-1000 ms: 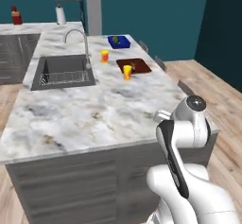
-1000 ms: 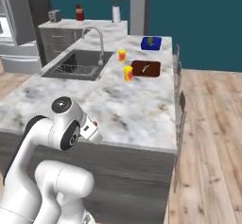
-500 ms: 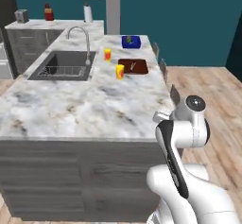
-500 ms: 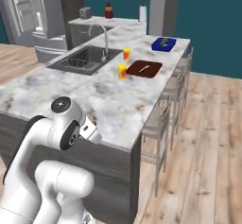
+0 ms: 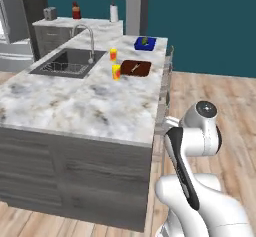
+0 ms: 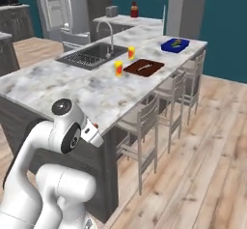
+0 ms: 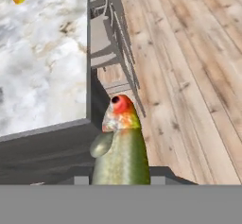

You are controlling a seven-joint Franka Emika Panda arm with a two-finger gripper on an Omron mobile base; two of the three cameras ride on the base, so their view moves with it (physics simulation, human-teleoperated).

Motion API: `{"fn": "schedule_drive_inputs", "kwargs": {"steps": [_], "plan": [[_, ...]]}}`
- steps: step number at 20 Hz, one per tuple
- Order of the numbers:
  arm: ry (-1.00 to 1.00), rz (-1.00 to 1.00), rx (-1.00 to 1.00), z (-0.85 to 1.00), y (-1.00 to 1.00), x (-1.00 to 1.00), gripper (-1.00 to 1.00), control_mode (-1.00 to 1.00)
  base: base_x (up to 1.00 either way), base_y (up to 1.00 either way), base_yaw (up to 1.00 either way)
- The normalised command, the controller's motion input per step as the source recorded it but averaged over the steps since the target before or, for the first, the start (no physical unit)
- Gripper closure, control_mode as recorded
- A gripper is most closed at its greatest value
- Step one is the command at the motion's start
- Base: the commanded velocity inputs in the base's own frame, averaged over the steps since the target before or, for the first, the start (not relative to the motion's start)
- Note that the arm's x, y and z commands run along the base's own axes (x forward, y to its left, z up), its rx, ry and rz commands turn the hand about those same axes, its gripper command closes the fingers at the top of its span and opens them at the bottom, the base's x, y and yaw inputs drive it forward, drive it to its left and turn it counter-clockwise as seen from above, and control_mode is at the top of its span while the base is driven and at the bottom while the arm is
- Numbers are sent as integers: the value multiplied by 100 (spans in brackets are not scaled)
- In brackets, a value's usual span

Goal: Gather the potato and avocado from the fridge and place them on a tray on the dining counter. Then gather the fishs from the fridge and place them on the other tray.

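My gripper (image 7: 120, 176) is shut on a fish (image 7: 120, 147) with a grey-green body and a red-orange head that points away from the hand. It hangs beside the near corner of the dining counter (image 7: 42, 53), over the wooden floor. Far down the counter (image 5: 75, 106) lies the dark reddish-brown tray (image 5: 135, 68) (image 6: 144, 68) with a thin pale streak on it. Behind it the blue tray (image 5: 145, 43) (image 6: 175, 45) holds a small dark green lump, the avocado (image 6: 177, 42). The potato is too small to make out. The grey fridge (image 6: 65, 8) stands at the back left.
A sink with a faucet (image 5: 70, 63) is set into the counter. Two yellow-orange cups (image 5: 116, 72) (image 5: 113, 54) stand left of the trays. Stools (image 6: 144, 121) line the counter's right side. Open wooden floor (image 6: 202, 150) lies to the right.
The base has driven, so the whole scene has shifted and the counter's near corner and stool side now face me. The fish stays in the gripper.
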Motion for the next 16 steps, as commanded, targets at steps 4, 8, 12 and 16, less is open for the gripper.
{"fn": "schedule_drive_inputs", "kwargs": {"steps": [4,8,12,16], "plan": [[0,0,0,0,0,0,100,100,2,-97,39],[0,0,0,0,0,0,100,100,17,-88,45],[0,0,0,0,0,0,100,100,24,-89,50],[0,0,0,0,0,0,100,100,25,-91,50]]}}
